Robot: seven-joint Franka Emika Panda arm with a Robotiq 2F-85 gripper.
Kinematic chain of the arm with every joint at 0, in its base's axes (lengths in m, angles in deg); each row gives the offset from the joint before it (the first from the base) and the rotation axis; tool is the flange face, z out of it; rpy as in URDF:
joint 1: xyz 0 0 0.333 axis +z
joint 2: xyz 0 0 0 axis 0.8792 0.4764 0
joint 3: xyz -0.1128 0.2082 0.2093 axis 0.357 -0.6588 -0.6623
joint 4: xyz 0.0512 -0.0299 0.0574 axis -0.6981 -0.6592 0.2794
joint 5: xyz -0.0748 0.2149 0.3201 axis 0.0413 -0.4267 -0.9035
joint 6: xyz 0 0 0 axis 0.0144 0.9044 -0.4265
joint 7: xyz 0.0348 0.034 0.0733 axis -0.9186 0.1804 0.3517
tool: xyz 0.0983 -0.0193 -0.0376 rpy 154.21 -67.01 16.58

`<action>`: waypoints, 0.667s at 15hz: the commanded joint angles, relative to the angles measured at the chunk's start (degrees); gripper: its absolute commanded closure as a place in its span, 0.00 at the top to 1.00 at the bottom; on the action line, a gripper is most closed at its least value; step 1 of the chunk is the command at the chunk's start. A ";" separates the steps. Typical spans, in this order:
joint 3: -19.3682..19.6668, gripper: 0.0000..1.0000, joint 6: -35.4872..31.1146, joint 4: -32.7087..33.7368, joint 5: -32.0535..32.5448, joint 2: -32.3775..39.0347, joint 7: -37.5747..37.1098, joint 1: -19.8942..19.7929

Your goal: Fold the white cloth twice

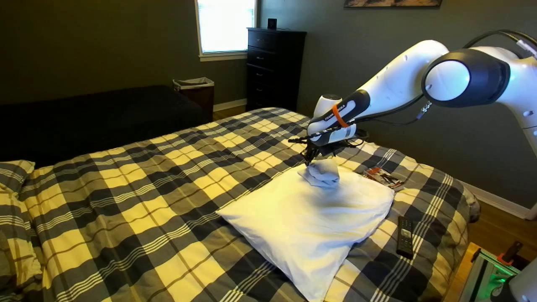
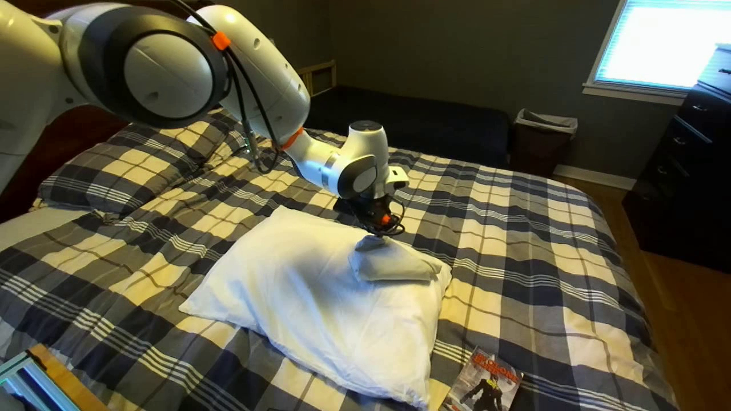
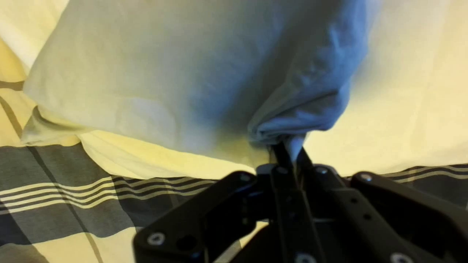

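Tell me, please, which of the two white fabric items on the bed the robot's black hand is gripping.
The small, thin white cloth, its bunched fabric pinched in the hand; the big, puffy white pillow lies beneath it, ungripped.

Cloth (image 3: 204, 80) cut off at top of wrist view, fingertips (image 3: 281, 155) ptly hidden by it, arm (image 1: 398, 79) cut off in both exterior views, wall pic (image 1: 392, 2) likewise in an exterior view, remote (image 1: 405, 237) btns illegible
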 commanded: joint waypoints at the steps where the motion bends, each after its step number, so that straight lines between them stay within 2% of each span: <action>1: -1.08 0.01 2.58 3.50 -0.92 2.37 0.28 -0.73; 2: -1.16 0.30 3.04 3.71 -0.93 2.50 0.41 -0.78; 4: -1.38 0.36 3.69 4.09 -1.10 2.53 0.62 -0.99; 10: -1.57 0.82 1.82 2.50 -1.76 0.33 0.79 -1.78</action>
